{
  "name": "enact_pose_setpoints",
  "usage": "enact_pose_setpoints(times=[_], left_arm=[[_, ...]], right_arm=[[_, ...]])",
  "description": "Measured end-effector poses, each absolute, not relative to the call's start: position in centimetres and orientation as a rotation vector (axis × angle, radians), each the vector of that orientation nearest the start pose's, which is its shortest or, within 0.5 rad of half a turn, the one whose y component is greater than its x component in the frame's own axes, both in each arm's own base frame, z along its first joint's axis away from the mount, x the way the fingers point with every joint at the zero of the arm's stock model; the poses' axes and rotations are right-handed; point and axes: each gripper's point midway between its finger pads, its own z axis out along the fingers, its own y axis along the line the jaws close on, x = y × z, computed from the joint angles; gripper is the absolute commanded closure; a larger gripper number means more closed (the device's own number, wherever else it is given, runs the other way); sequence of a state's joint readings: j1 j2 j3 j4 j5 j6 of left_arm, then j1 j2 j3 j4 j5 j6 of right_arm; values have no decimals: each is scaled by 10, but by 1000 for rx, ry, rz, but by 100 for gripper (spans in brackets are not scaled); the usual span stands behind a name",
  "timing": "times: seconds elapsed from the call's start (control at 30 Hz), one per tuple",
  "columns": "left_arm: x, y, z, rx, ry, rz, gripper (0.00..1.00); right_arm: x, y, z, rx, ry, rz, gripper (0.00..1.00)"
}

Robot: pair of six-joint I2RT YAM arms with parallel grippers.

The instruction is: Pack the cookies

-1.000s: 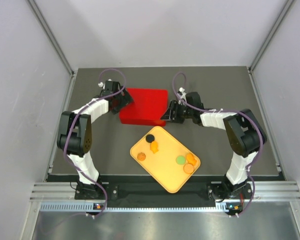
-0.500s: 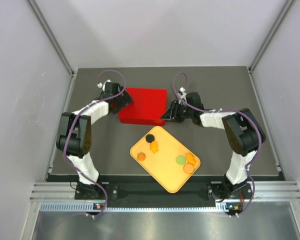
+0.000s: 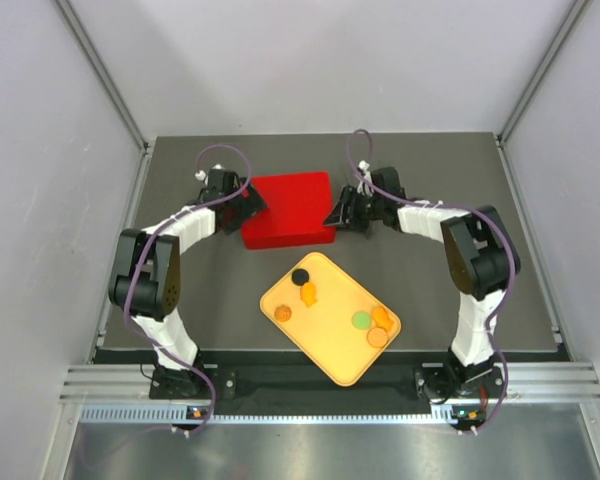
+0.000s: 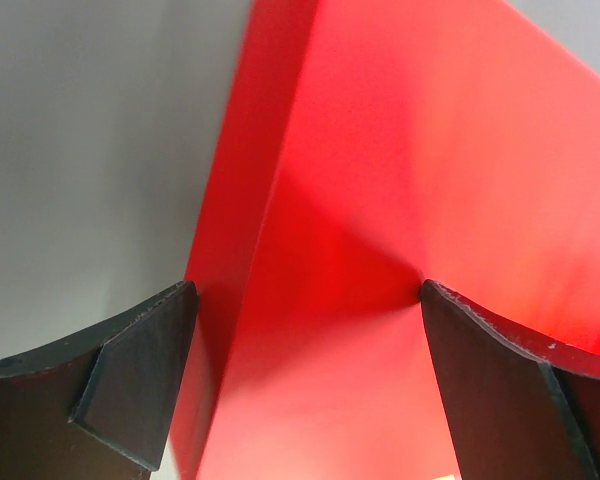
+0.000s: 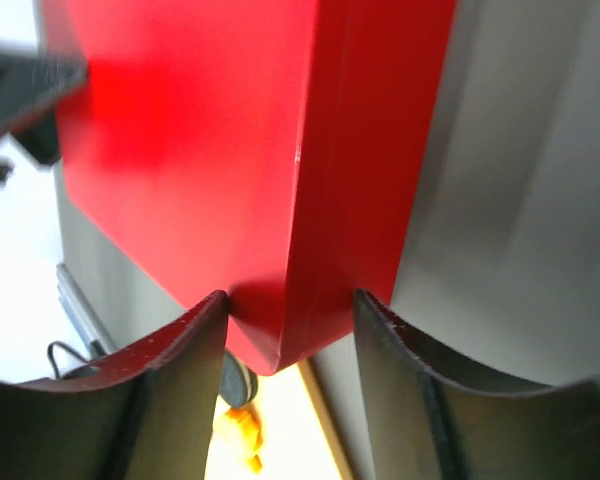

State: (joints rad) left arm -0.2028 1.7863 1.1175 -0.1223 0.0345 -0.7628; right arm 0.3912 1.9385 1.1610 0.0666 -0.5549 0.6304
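Red box (image 3: pixel 288 208) has swung a little on the dark table (image 3: pixel 460 200) in the last second. Its right end now sits farther back, and the right gripper (image 3: pixel 338 214) has moved back with it. That gripper looks pinched on the box's right corner, a finger on each side. The left gripper (image 3: pixel 248 205) straddles the left corner, jaws spread wide, not visibly squeezing. The cookies (image 3: pixel 308 292) lie on the yellow tray (image 3: pixel 330 365), apart from the box, none packed. The arms are turning the box a little askew.
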Motion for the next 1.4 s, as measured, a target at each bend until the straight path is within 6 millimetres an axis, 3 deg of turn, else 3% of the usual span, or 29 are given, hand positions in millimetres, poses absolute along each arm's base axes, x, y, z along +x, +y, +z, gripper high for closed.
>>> enact_pose_setpoints(times=[0.3, 0.5, 0.67, 0.77, 1.03, 1.07, 1.1, 1.23, 1.4], left_arm=[[421, -141, 65, -683, 2358, -643, 1], [412, -147, 65, -680, 2390, -692, 1], [407, -136, 70, -692, 2432, -664, 1], [408, -119, 84, -704, 2421, -619, 1], [419, -84, 146, -668, 2297, -562, 1], [418, -82, 151, -662, 2290, -559, 1], [417, -81, 155, -654, 2285, -556, 2], [407, -82, 170, -615, 2278, -569, 2], [386, -89, 203, -514, 2227, -617, 2]], right_arm=[[447, 284, 69, -35, 2429, 1021, 33], [457, 282, 69, -47, 2436, 964, 25], [463, 280, 74, -62, 2432, 922, 22], [469, 279, 80, -68, 2418, 901, 21], [477, 275, 93, -67, 2395, 848, 18], [476, 273, 96, -67, 2392, 838, 16], [476, 272, 101, -66, 2386, 832, 0], [464, 260, 137, -75, 2316, 798, 0], [431, 237, 203, -82, 2165, 775, 0]])
